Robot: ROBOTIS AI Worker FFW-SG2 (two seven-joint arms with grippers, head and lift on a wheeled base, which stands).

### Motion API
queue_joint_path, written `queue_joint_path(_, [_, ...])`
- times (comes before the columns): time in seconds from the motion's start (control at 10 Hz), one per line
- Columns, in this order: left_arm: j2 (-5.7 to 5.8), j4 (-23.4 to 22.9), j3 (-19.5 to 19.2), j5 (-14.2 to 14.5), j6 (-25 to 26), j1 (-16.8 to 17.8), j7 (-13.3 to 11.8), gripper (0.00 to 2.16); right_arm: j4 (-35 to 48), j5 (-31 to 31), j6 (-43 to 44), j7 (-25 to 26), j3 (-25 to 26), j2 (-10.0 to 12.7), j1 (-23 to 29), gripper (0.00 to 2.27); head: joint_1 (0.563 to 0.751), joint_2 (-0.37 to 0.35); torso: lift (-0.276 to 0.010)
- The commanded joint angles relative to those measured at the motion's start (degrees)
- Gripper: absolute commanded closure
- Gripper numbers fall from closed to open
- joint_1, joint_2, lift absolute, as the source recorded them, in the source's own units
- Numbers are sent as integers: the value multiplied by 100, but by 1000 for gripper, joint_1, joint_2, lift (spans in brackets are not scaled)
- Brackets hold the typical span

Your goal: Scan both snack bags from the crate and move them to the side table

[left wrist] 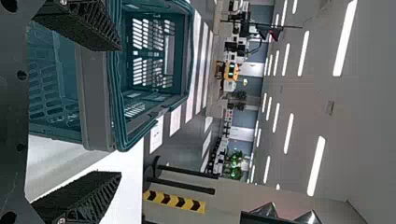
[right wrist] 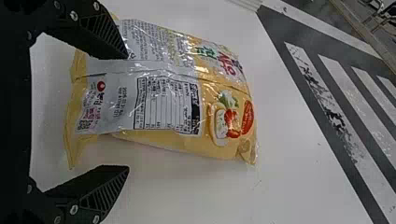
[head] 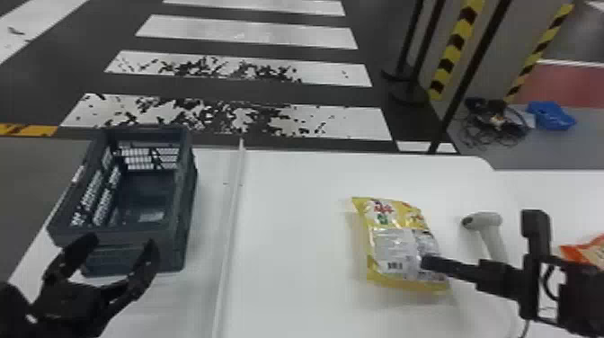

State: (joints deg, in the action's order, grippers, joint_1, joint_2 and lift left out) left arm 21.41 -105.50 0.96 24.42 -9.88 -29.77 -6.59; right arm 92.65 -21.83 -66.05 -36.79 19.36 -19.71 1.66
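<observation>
Yellow snack bag (head: pixel 400 242) lying flat on the white worktop (head: pixel 296 224), right of centre, printed back up. Just at its near right side, right end effector (head: pixel 454 270), fingers spread wide, nothing gripped; one finger over the bag, contact impossible to tell. At left, dark crate (head: pixel 179 229) on the worktop, with left end effector (head: pixel 120 245) at its near end, fingers wide apart, holding nothing. Right of the yellow bag, grey handheld scanner (head: pixel 490 224). Farther right, at the head view's edge, part of an orange snack bag (head: pixel 588 251), partly hidden by the right arm.
</observation>
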Motion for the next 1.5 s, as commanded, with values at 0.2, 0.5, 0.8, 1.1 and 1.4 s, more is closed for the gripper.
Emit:
queue_joint_path(0.2, [21,29,0,10,0,15,0,36,-212,285,17,-425,-72,-41,-87,1642,695,-84,-99])
queue_joint_path(0.5, [21,29,0,19,0,15,0,36,-186,452,105,-619,-72,-50,-43,2223,695,-87,-99])
queue_joint_path(0.8, [-14,20,0,10,0,6,0,36,192,83,34,-610,314,-15,159,2223,695,-92,-99])
queue_joint_path(1.1, [-41,-6,0,10,-18,-20,0,36,632,-497,228,-417,1035,64,256,2223,695,-110,-99])
queue_joint_path(1.4, [-41,-76,-52,1,-53,-108,0,36,596,-735,456,84,1685,11,36,2223,695,-172,-99])
